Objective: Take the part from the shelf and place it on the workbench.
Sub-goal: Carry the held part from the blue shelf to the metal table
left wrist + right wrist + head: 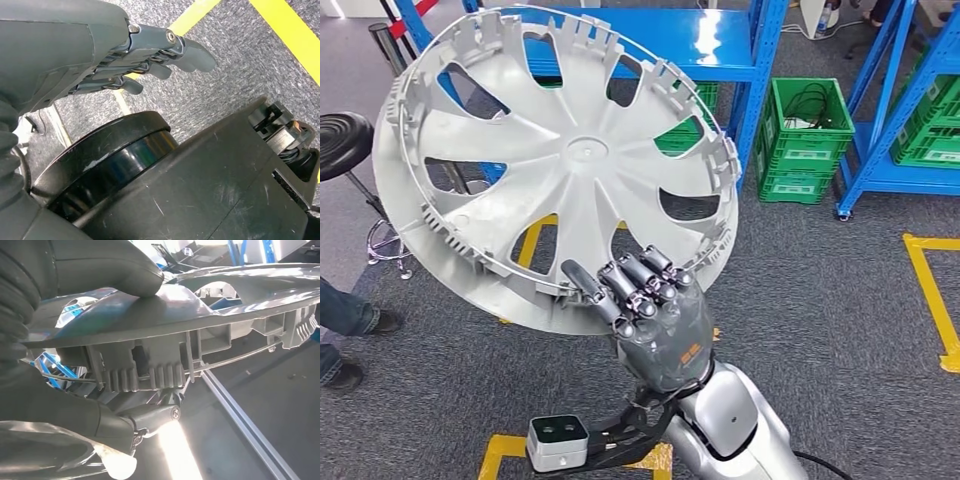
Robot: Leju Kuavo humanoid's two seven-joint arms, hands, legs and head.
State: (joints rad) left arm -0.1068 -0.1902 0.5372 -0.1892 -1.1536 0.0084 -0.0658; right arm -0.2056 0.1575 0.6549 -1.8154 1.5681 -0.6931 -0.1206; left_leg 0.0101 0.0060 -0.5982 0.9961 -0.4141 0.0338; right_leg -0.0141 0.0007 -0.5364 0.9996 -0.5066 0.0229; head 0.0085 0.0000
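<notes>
The wheel cover (569,160) is already off the blue shelf (682,45) and up in the air, tilted, with the right hand (652,300) pinching its near rim, thumb on one face and fingers on the other, so I'd say we're in the carry step. The left hand (166,55) just hangs over the carpet, fingers loosely straight, holding nothing. No tabletop anywhere yet, so next it probably has to turn toward one while keeping that edge grip from slipping
</notes>
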